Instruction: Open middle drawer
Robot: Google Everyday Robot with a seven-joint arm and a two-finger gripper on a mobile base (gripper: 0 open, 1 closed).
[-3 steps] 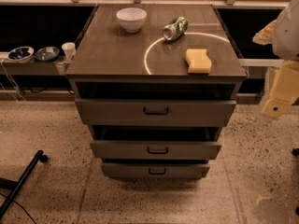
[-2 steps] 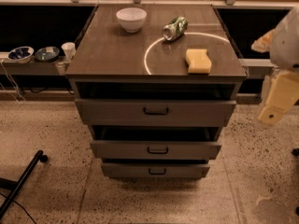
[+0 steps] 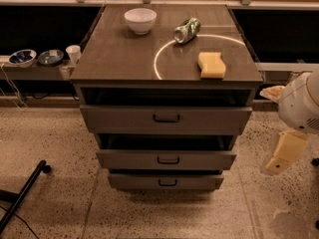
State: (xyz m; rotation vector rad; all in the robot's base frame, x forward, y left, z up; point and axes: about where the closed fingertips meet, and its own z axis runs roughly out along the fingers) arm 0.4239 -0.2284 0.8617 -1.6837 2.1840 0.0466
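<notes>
Hanging right of the bench (image 3: pixel 114 54), the gripper (image 3: pixel 283 153) sat clear of it at about bench-top height, touching nothing. Cream part pointed down and left under the white rounded arm housing (image 3: pixel 301 106). Couldn't tell whether it was open or closed from this angle.

The middle drawer (image 3: pixel 199 159) was second of three in the bench front, with a dark bar handle (image 3: pixel 168 160) at centre. A dark gap showed above its front. The top drawer (image 3: pixel 209 118) was directly above it and had the taller front. The bottom drawer (image 3: pixel 199 182) was directly below and was the slimmest. Both had the same centre handles and a dark gap above.

On the bench top:
- a white bowl (image 3: pixel 140 20) at back left
- a crushed green can (image 3: pixel 186 30) on its side at back centre-right
- a yellow sponge (image 3: pixel 212 64) at front right
- a thin white ring (image 3: pixel 158 59) marked on the right half, with the can on its back edge and the sponge inside it

Left of the bench, a low shelf (image 3: pixel 30 72) held two dark bowls (image 3: pixel 22 57) and a white cup (image 3: pixel 73 53). A black bar (image 3: pixel 25 193) lay on the speckled floor (image 3: pixel 60 148) at front left of the bench.
</notes>
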